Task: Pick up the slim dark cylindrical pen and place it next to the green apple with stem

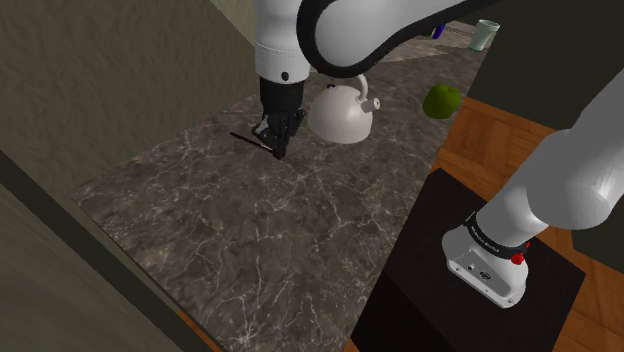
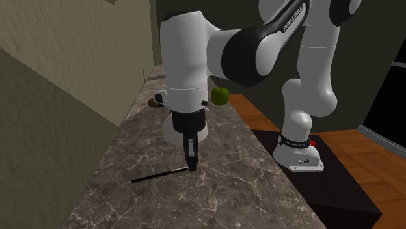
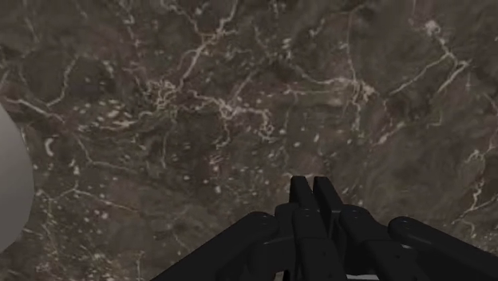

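The slim dark pen [image 1: 250, 141] [image 2: 158, 174] lies low along the marble counter [image 1: 260, 230]. One end of it reaches my gripper's [image 1: 278, 150] [image 2: 192, 167] [image 3: 314, 185] fingertips. The black fingers point straight down at the counter and are pressed together, shut on that end of the pen. In the wrist view the hand hides the pen. The green apple [image 1: 441, 101] [image 2: 220, 96] sits further along the counter near its edge, past a white kettle [image 1: 342, 112], well away from the gripper.
The white kettle stands close beside the gripper, and its rounded side [image 3: 12, 187] also appears in the wrist view. A wall [image 1: 110, 70] borders the counter on the far side. A pale cup [image 1: 486, 35] stands at the far end. The stand [image 1: 470, 290] and wooden floor [image 2: 364, 156] are beyond the counter's edge.
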`<action>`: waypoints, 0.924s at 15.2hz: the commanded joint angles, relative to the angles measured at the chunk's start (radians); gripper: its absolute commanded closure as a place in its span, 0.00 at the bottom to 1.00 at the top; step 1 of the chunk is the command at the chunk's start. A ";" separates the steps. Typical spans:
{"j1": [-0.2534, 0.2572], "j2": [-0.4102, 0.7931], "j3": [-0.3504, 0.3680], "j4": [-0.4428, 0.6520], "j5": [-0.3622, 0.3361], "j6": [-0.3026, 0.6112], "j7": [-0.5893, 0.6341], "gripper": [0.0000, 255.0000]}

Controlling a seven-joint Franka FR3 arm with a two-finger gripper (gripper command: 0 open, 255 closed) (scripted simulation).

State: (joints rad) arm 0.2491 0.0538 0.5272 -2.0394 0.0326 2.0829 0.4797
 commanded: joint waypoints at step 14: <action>-0.006 -0.054 -0.003 0.148 0.026 -0.197 -0.011 1.00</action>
State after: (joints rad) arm 0.2428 -0.0019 0.5235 -1.9045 0.0597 1.8988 0.4668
